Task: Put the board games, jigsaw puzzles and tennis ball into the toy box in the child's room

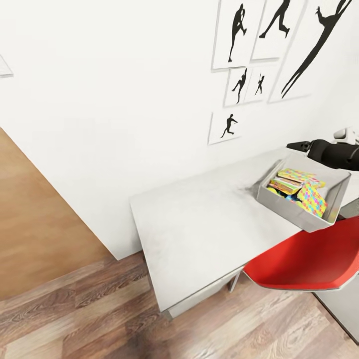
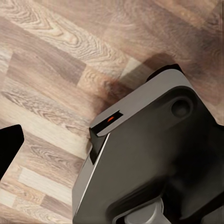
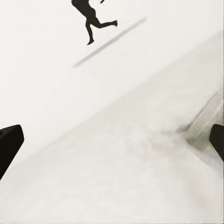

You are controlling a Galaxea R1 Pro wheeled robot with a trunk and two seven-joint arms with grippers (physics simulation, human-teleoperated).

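Note:
The light-grey toy box [image 1: 280,204] stands on the table [image 1: 199,224] at the right of the head view. Inside it lie several flat colourful toys. A jigsaw puzzle [image 1: 313,200] leans near its right wall, with printed board games [image 1: 285,186] beside it. I cannot make out the tennis ball, and the bed is out of view. My right gripper [image 1: 298,145] hovers over the box's far rim. In the right wrist view the right gripper [image 3: 112,144] is open and empty above the bare tabletop [image 3: 116,177], next to the box's corner [image 3: 204,126]. My left gripper [image 2: 112,144] hangs open over the floor.
A red chair [image 1: 309,259] stands at the table's front, just under the toy box. Black athlete pictures [image 1: 239,85] hang on the white wall behind. Wood-plank floor [image 1: 99,309] spreads left of the table. My own base [image 2: 154,163] shows below the left gripper.

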